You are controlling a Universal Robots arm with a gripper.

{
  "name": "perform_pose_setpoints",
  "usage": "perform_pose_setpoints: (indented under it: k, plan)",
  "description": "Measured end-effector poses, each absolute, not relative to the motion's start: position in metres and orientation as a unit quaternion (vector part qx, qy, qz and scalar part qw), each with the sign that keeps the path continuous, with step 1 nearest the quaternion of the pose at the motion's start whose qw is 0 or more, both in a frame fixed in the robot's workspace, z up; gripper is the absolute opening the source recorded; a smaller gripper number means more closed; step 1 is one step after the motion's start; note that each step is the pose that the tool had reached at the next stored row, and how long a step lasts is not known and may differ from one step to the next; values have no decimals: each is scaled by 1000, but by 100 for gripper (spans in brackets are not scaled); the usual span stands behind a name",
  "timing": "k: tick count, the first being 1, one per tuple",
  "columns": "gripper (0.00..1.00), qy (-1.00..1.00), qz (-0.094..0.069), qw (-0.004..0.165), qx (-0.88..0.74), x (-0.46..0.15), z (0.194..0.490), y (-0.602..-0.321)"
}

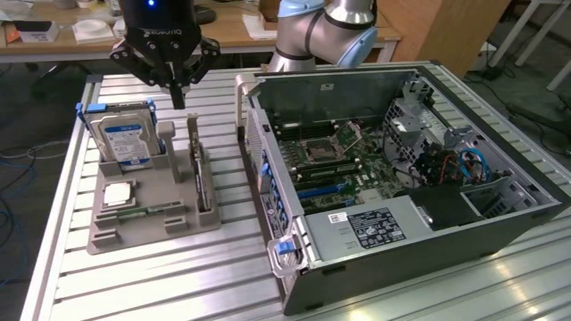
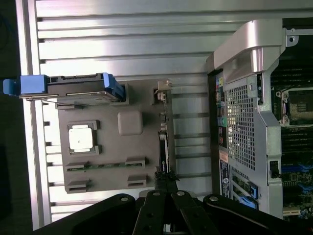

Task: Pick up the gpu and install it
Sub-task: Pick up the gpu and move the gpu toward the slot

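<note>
The black robot gripper [image 1: 178, 100] is seen above the grey moulded parts tray [image 1: 134, 234], its fingers closed together with nothing held (the tips meet in one point). The thin green gpu card [image 1: 198, 167] is stood on edge in the tray, beside the open black computer case [image 1: 402, 227].

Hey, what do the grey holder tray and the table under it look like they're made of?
The grey holder tray is likely plastic, perhaps 3D-printed: matte, uniform grey, with chunky formed slots. The table looks like aluminium profile: silvery ribbed slats with bright reflections.
</note>
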State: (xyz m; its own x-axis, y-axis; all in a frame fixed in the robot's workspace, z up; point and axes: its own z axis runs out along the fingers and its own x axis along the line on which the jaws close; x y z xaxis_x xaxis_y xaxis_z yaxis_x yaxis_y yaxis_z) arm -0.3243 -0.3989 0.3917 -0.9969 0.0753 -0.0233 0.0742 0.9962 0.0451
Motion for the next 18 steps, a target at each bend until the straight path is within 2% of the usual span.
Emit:
perform_pose_setpoints:
  k: [3,4,5,7,10,12,13,14,18]
  plan:
    - [11,999,22,12,37,-324,392,-399]
    - [16,999,22,12,37,-324,392,-399]
    - [16,999,22,12,37,-324,392,-399]
    - [29,999,22,12,37,-324,392,-399]
    - [35,999,22,12,36,-324,392,-399]
    - [47,999,22,12,26,-324,392,-399]
    - [47,1000,22,12,18,-324,391,-399]
    - [53,1000,22,12,9,-325,391,-399]
    - [53,999,23,11,-24,-325,386,-399]
